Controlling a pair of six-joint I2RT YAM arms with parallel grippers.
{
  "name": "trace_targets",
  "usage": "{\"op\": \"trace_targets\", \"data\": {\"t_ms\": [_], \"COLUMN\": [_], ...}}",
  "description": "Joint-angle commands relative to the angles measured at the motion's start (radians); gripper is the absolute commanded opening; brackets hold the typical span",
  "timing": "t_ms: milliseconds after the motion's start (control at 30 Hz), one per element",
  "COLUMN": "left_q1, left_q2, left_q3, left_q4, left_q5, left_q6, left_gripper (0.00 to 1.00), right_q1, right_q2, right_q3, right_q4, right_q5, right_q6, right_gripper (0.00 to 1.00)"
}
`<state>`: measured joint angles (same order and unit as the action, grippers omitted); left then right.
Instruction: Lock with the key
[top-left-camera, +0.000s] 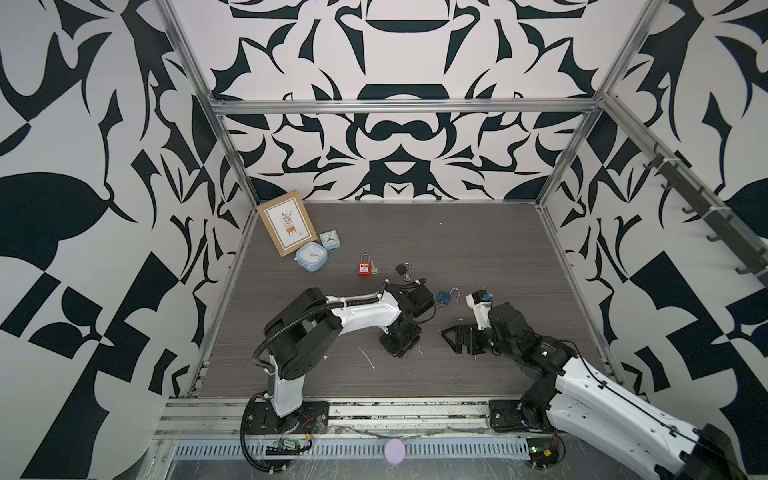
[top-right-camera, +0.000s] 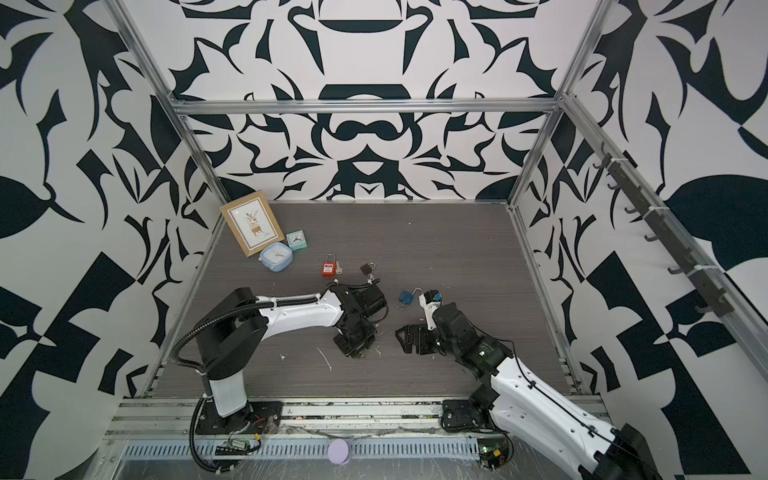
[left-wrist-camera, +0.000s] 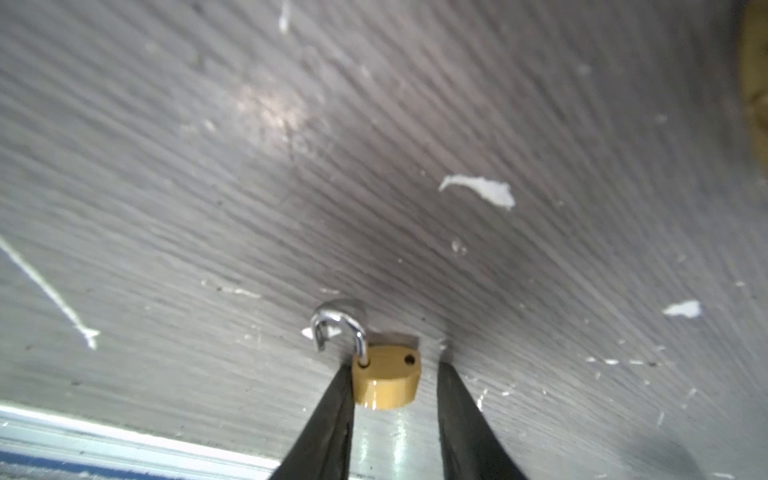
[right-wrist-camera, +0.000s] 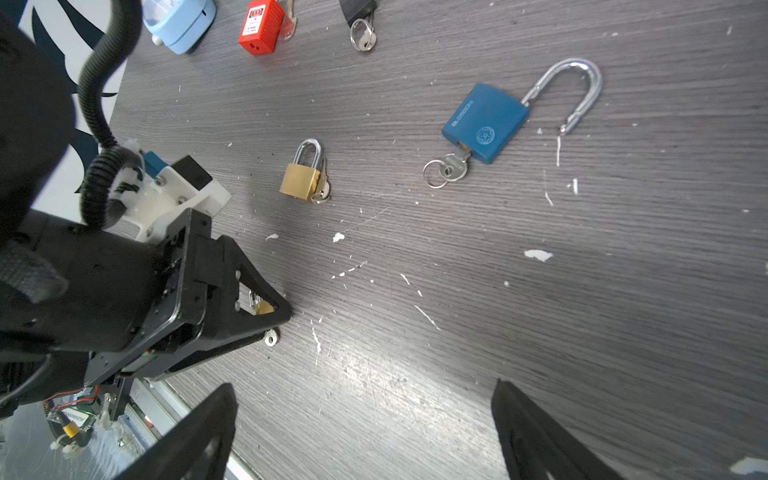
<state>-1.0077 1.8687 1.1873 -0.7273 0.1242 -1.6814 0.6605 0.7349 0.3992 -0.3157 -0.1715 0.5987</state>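
A small brass padlock (left-wrist-camera: 386, 378) with its shackle (left-wrist-camera: 340, 328) swung open sits between the fingertips of my left gripper (left-wrist-camera: 395, 363), which is closing on it just above the table. One finger presses its side; the other stands very close. In the right wrist view the brass shows through the left gripper (right-wrist-camera: 282, 320), and a silver key head (right-wrist-camera: 270, 337) pokes out beneath it. In both top views the left gripper (top-left-camera: 401, 347) (top-right-camera: 357, 347) points down at the table. My right gripper (top-left-camera: 449, 340) (top-right-camera: 401, 338) (right-wrist-camera: 365, 384) hovers open and empty beside it.
A blue padlock (top-left-camera: 444, 297) (right-wrist-camera: 484, 122) lies with its shackle open and a key (right-wrist-camera: 455, 164) in it. A second brass padlock (right-wrist-camera: 301, 176), shackle shut, lies keyed nearby. Farther back are a red padlock (top-left-camera: 364, 269), a black padlock (top-left-camera: 401, 269), two clocks (top-left-camera: 311, 255) and a picture frame (top-left-camera: 286, 222).
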Motion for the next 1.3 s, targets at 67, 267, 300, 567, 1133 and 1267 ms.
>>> {"op": "trace_targets", "data": {"t_ms": [67, 267, 300, 567, 1133, 1267], "left_q1": [0.011, 0.014, 0.016, 0.024, 0.031, 0.031], "left_q2": [0.051, 0.055, 0.055, 0.055, -0.186, -0.316], "left_q3": [-0.007, 0.001, 0.001, 0.009, 0.089, 0.020], "left_q4": [-0.020, -0.029, -0.029, -0.041, -0.010, 0.063], "left_q5": [-0.051, -0.054, -0.055, -0.067, -0.272, -0.324], "left_q6": [0.009, 0.013, 0.015, 0.035, 0.918, 1.208], "left_gripper": [0.36, 0.29, 0.28, 0.17, 0.00, 0.00], "right_q1": [-0.002, -0.002, -0.002, -0.003, -0.004, -0.006], "right_q2": [0.012, 0.006, 0.003, 0.001, -0.123, -0.104], "right_q3": [0.036, 0.039, 0.037, 0.039, 0.174, 0.261], "right_q4": [0.030, 0.024, 0.024, 0.024, -0.026, -0.032], "right_q5": [0.014, 0.014, 0.014, 0.021, 0.246, 0.276], "right_q6": [-0.010, -0.014, -0.013, -0.013, -0.033, -0.057], "right_gripper": [0.97, 0.97, 0.97, 0.97, 0.96, 0.96]}}
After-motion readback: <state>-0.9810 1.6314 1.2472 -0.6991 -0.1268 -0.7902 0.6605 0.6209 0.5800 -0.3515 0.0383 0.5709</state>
